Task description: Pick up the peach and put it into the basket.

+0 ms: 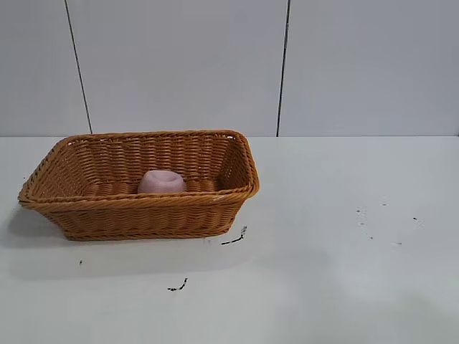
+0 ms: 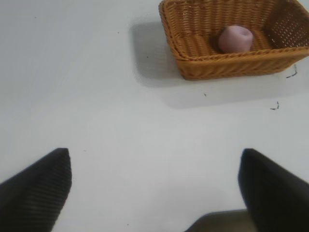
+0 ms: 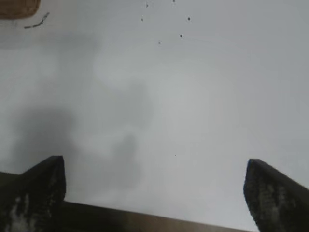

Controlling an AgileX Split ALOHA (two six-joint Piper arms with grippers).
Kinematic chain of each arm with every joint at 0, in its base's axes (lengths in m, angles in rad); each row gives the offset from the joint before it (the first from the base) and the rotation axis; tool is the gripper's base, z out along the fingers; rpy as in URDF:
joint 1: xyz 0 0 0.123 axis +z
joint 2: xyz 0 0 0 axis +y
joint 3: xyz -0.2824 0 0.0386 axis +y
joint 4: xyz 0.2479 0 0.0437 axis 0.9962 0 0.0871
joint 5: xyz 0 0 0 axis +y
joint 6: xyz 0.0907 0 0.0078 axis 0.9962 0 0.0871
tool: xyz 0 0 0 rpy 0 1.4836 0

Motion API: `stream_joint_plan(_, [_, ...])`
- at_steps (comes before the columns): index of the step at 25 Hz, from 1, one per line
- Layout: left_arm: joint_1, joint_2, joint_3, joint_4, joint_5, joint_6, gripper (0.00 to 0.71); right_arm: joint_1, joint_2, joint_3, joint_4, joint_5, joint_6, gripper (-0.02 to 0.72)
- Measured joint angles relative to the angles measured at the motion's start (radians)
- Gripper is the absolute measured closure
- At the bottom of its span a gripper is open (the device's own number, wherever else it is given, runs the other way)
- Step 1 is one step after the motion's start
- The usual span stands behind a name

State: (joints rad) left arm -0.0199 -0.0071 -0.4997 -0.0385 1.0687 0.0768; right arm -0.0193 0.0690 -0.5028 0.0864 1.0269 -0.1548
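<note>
Both grippers (left [image 2: 154,186], right [image 3: 154,191]) agape, far from peach [image 1: 161,182] inside basket [image 1: 143,215].

White table [image 1: 344,287], small black marks [image 1: 234,239]; grey panelled wall [image 1: 179,64] behind.

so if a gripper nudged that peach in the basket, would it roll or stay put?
Probably stays put: the peach looks like a squat, dimpled lump rather than a true ball, so at most it might rock. It lies on the ribbed floor of the basket, whose weave likely adds friction. Its matte surface suggests it isn't slippery.
</note>
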Motion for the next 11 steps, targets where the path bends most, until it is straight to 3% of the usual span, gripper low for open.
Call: stream_joint_plan(11, [0.0,0.0,0.0,0.0,0.0,0.0,0.018,0.0,-0.073,0.002,-0.004,0.0,0.001,0.014])
